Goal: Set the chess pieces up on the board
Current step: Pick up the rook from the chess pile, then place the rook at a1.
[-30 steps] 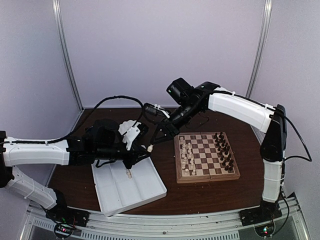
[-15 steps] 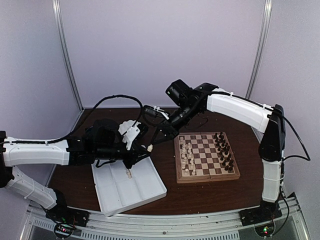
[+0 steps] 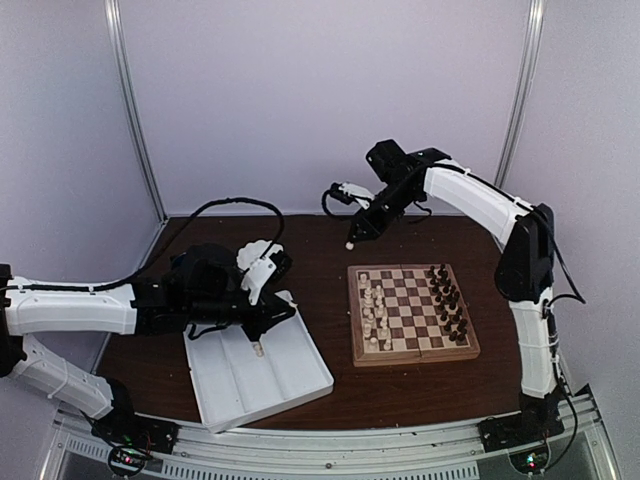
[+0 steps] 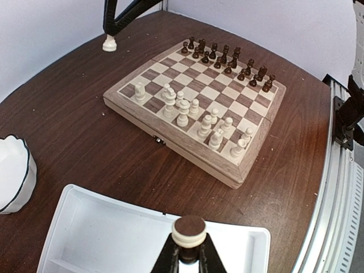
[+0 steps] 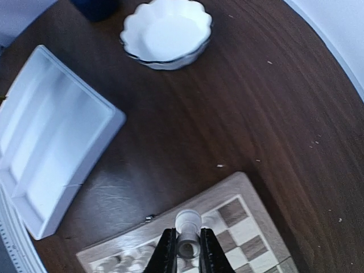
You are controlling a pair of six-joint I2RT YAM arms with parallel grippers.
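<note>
Our left gripper (image 4: 188, 248) and right gripper (image 5: 183, 243) each pinch a small cream wooden chessman (image 4: 189, 230); next, we judge, the right's goes down onto the checked wooden board (image 3: 415, 357).

The board (image 5: 245, 223) runs off the right wrist view's bottom edge — from above, its pieces (image 3: 375, 310) are too small to name.

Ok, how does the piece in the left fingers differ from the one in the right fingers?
The left piece hangs over the white tray; the right piece is beyond the far left corner of the board. From its wrist camera the left piece's end shows a brown centre; the right piece's is all pale. Both are cream, pinched in shut left fingers and right fingers.
</note>
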